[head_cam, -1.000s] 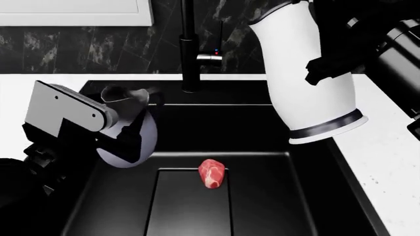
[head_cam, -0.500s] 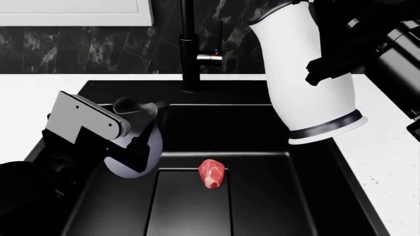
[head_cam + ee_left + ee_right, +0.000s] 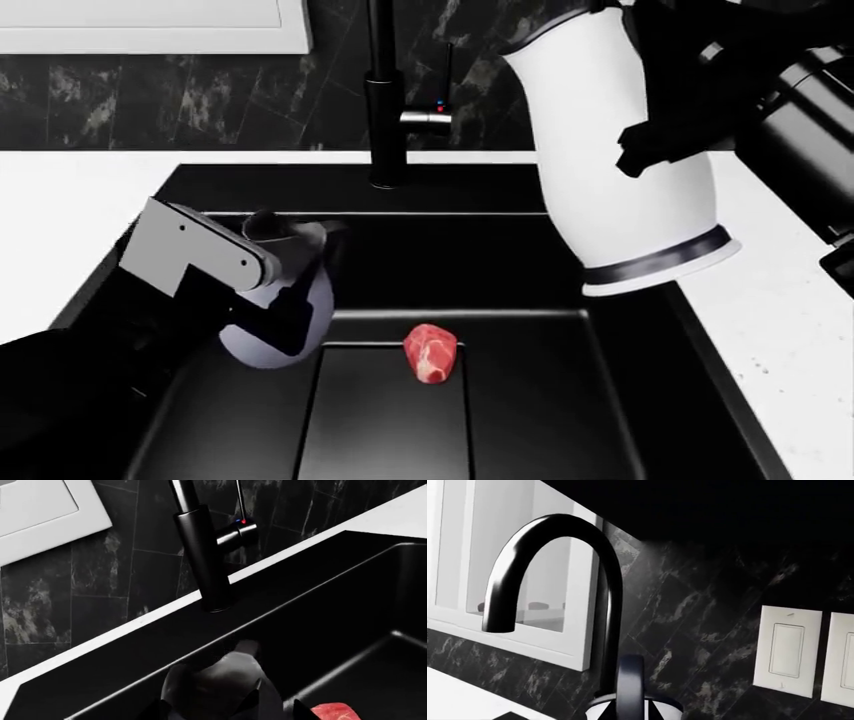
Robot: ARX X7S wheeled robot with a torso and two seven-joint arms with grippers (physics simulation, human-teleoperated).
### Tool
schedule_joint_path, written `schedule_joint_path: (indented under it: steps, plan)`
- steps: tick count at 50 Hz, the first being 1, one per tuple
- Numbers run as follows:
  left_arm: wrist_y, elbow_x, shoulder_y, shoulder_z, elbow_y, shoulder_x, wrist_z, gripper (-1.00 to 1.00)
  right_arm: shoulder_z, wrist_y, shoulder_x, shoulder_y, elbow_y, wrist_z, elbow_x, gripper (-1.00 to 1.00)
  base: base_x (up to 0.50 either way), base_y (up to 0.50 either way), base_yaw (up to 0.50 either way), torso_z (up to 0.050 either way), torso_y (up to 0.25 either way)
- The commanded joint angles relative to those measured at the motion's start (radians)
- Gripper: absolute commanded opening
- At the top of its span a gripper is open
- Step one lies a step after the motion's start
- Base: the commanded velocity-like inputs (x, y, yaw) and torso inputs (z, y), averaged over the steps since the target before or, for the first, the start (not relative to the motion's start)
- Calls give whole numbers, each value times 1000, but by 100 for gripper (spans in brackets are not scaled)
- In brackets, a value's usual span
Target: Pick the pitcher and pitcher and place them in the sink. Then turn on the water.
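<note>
The squat blue-grey pitcher hangs tilted inside the black sink, near its left wall, with my left gripper shut on it. In the left wrist view the same pitcher fills the space between the fingers of the left gripper. The tall white pitcher with the black base band is held tilted in the air over the sink's right edge, my right gripper shut on its handle. No water runs from the black faucet.
A red piece of meat lies on the sink floor at its middle. The faucet lever sticks out beside the pipe. White counter borders the sink on both sides. Wall switches and a window frame sit behind.
My left gripper has carried the blue-grey pitcher lower and a little rightward, deeper into the sink. The right arm with the white pitcher has barely shifted.
</note>
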Motion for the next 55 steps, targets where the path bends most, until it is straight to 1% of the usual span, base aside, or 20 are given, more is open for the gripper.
schedule_joint_path:
  steps: [1,8,31,46,47,55]
  plan:
    - [-32,3,366,-133,-31,146,-17,-100,25,-11,8,20,0,1,-28,-100,-4,19,26,-20,0]
    - [-69,-17,365,-113,-40,144,-16,-100,27,-15,9,15,-3,4,-25,-100,-4,19,27,-20,0]
    - [-91,-21,356,-90,-41,140,-12,-100,25,-22,13,13,-1,1,-26,-100,-4,17,27,-20,0]
    - [-80,2,353,-78,-47,138,-7,-100,23,-28,14,12,0,-1,-30,-100,-1,14,27,-21,0]
    - [-85,-5,353,-81,-46,138,-12,100,23,-27,15,12,0,0,-29,-100,0,14,27,-21,0]
    - [-100,-32,346,-95,-38,134,-25,100,20,-29,14,8,-1,1,-30,-100,0,2,24,-21,0]
